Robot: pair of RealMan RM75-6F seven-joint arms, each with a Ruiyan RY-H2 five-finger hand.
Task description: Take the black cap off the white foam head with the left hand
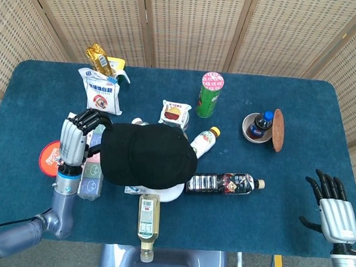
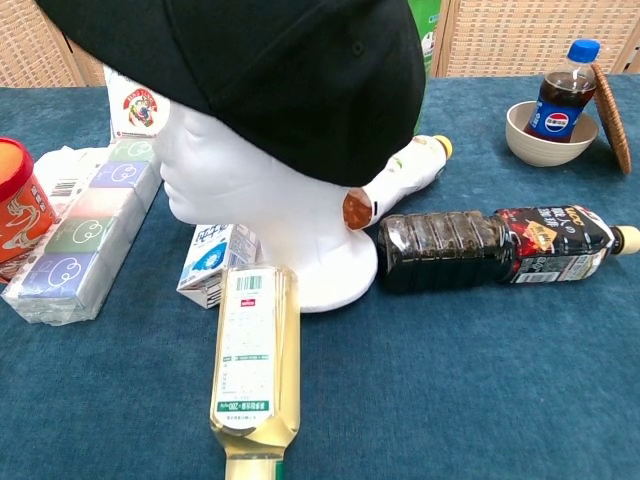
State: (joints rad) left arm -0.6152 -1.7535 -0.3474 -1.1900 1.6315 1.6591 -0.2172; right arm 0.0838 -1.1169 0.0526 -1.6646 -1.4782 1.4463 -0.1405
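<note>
Head view is showing the left hand (image 1: 75, 140) pinching the brim of the black cap (image 1: 145, 156), which is sitting half-raised over the foam head (image 2: 255, 190), so lifting straight up, clear of the bottles beside it, seems wisest.

1. Black cap (image 2: 290, 70): crown and brim cut off by the top edge of the chest view.
2. White foam head (image 1: 162, 193): in the head view, hidden under the cap except a sliver of base at lower centre.
3. Left hand (image 1: 75, 140): fingers visible at the cap's brim, gripping it.
4. Right hand (image 1: 331, 206): wrist cut off at the lower right edge.
</note>
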